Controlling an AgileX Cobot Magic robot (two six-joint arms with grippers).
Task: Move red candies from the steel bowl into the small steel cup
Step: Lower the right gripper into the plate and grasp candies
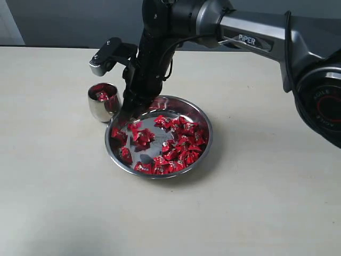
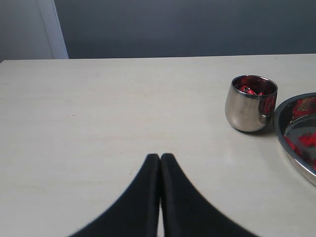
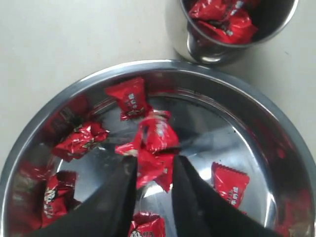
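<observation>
Fingers [image 3: 123, 197] of the right gripper [image 3: 154, 160] are parted over one candy [image 3: 150, 173], its red wrapper showing in the gap between the two black tips. The candy sits low in the bowl [image 3: 49, 113], at or just above the steel floor; which of the two cannot be told. More candies [image 3: 131, 97] lie loose around it: one just beyond the tips, one off to each side, and others partly hidden under the fingers.

In the exterior view the right gripper [image 1: 127, 111] reaches steeply down into the part of the bowl [image 1: 160, 175] nearest the cup [image 1: 104, 101], its tips hidden behind the wrist. Most of the candies [image 1: 178, 144] are heaped on the bowl's far side from the cup, with a few scattered near its left rim.

The cup stands upright on the bench [image 1: 53, 186] just beside the bowl's rim, at its left in the exterior view; whether the two touch cannot be told. It holds several red candies [image 3: 222, 19], also seen through its mouth from the left wrist [image 2: 249, 90].

The left gripper [image 2: 159, 163] is clenched, both tips pressed together with nothing between them, over bare bench. It is well apart from the cup [image 2: 249, 103] and the bowl's edge [image 2: 296, 158].
</observation>
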